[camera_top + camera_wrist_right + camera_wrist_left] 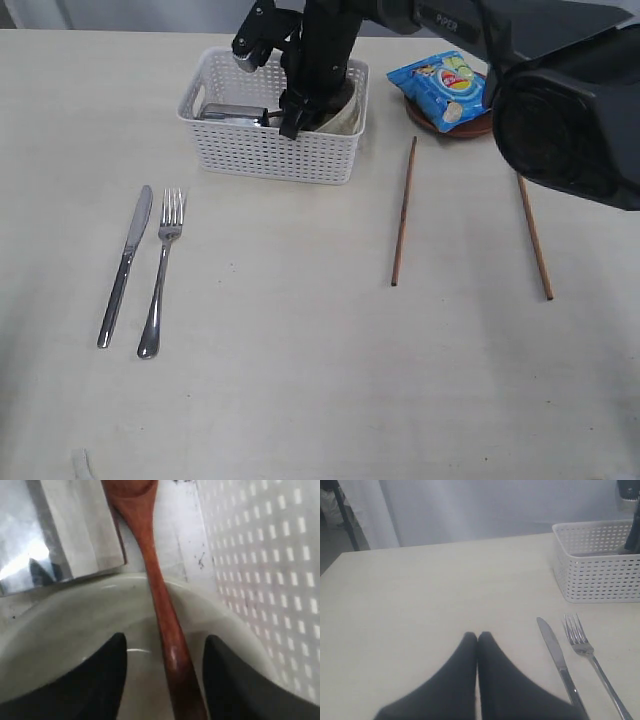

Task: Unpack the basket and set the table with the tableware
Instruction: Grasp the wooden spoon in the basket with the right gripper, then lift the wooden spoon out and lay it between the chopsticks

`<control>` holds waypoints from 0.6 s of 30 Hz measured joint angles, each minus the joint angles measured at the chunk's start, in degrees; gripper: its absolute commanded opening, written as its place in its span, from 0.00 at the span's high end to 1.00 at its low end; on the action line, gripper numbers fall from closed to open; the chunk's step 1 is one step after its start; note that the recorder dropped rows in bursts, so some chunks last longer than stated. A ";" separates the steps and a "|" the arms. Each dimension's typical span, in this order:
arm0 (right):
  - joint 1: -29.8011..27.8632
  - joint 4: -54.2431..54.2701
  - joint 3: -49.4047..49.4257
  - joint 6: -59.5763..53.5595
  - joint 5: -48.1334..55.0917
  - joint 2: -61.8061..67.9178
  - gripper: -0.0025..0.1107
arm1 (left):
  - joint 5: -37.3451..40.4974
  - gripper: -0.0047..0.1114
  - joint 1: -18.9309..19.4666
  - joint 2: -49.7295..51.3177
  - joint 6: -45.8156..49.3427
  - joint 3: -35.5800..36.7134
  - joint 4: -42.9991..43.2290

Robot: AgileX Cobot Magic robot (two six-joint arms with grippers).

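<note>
Right gripper (298, 112), seen from the exterior view, reaches down into the basket (270, 155) at the far side of the table (300, 400), and from here its jaw state cannot be told. A steel cup (228, 112) lies on its side in the basket's left part, and the bowl (346, 116) leans at its right end. A knife (125, 265) and fork (163, 268) lie side by side, close but apart, on the left of the table. Two chopsticks (403, 212) (534, 238) lie well apart on the right. A blue chip bag (440, 88) sits on the brown plate (452, 131) just right of the basket. From the left wrist view, the left gripper (477, 639) hovers well above bare table (420, 590) with its fingers pressed together and nothing between them; the knife (557, 660), fork (587, 652) and basket (597, 575) lie beyond it. From the right wrist view, the right gripper (166, 642) stands with its jaws wide over the bowl (70, 615), and the red spoon (150, 565) handle runs between the fingers (107, 672) with a gap on each side. The spoon's head end lies past the bowl rim, next to the cup (60, 530), inside the basket wall (265, 555).
</note>
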 measured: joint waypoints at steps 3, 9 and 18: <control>0.00 -0.76 0.00 0.88 0.00 0.00 0.98 | 0.00 0.96 0.00 0.00 0.00 0.00 0.00; 0.00 -2.05 0.00 1.05 -0.33 -0.50 0.98 | 0.00 0.96 0.00 0.00 0.00 0.00 0.00; 0.00 -3.13 0.26 3.95 -1.73 -9.22 0.98 | 0.00 0.96 0.00 0.00 0.00 0.00 0.00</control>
